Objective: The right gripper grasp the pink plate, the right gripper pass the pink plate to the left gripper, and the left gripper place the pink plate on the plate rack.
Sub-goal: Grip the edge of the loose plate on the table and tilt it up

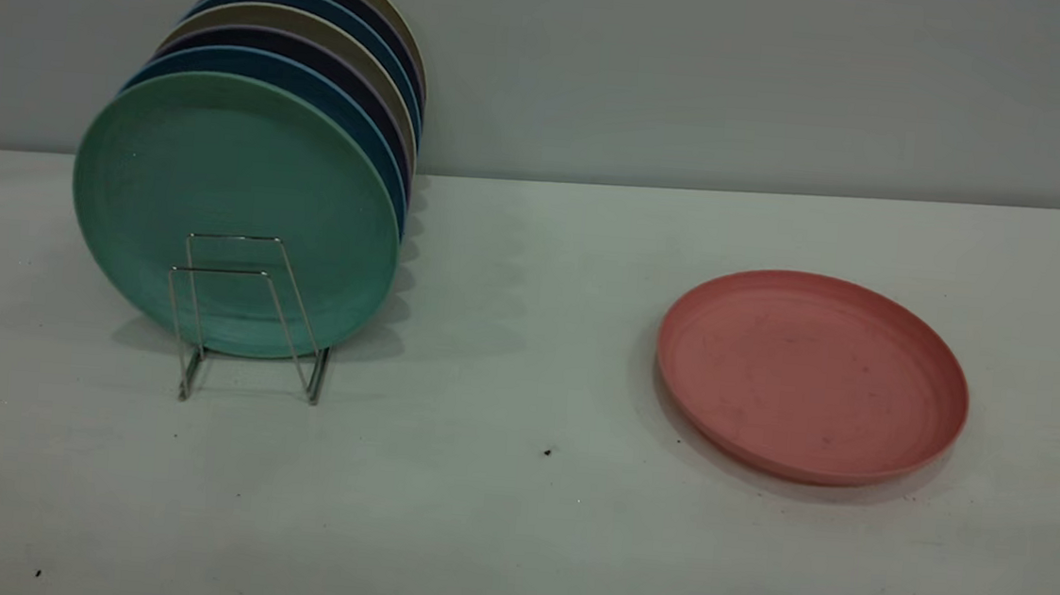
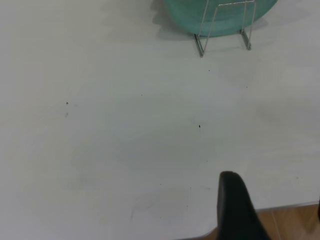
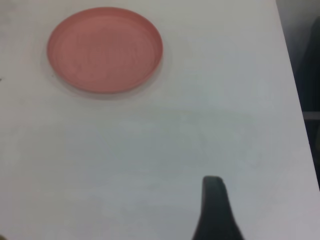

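Note:
The pink plate (image 1: 813, 372) lies flat on the white table at the right and also shows in the right wrist view (image 3: 105, 49). The plate rack (image 1: 250, 313) stands at the left, with two empty wire loops at its front; it also shows in the left wrist view (image 2: 225, 25). Neither arm shows in the exterior view. My right gripper (image 3: 265, 210) is open and empty, well short of the pink plate, with one finger (image 3: 214, 210) in view. My left gripper (image 2: 275, 200) is open and empty over the table's near edge, far from the rack, with one finger (image 2: 234, 210) in view.
Several plates stand upright in the rack, with a teal-green plate (image 1: 234, 208) at the front and blue, dark and beige ones behind. A grey wall runs behind the table. The table's edge (image 3: 295, 100) lies close beside the right gripper.

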Controlling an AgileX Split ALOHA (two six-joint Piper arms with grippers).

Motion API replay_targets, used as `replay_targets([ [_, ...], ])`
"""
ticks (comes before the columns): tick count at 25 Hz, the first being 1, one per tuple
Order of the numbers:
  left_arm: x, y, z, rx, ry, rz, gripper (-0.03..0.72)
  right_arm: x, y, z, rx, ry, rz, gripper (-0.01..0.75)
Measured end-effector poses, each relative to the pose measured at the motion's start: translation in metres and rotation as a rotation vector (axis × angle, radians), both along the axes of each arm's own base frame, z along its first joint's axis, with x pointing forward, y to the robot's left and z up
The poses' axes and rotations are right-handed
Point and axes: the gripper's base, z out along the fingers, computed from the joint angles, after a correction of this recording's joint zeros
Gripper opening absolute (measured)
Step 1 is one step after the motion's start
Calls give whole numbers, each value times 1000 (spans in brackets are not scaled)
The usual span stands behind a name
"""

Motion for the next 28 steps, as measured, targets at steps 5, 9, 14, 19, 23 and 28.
replay_targets([
  [5, 0, 0, 0, -1, 0, 1, 421, 0, 0, 0, 0, 0, 0, 531],
  [9, 0, 0, 0, -4, 0, 3, 421, 0, 0, 0, 0, 0, 0, 531],
  [14, 0, -3, 7, -34, -50, -20, 421, 0, 0, 0, -12, -2, 12, 531],
  [19, 10, -14, 21, -116, -132, -105, 421, 6, 2, 13, -14, -31, 26, 531],
  [23, 35, -23, 26, -179, -44, -176, 421, 36, 7, 18, -7, 62, 75, 531],
  [28, 72, -32, 24, -230, 109, -251, 421, 87, 26, 16, 74, 163, 247, 524],
])
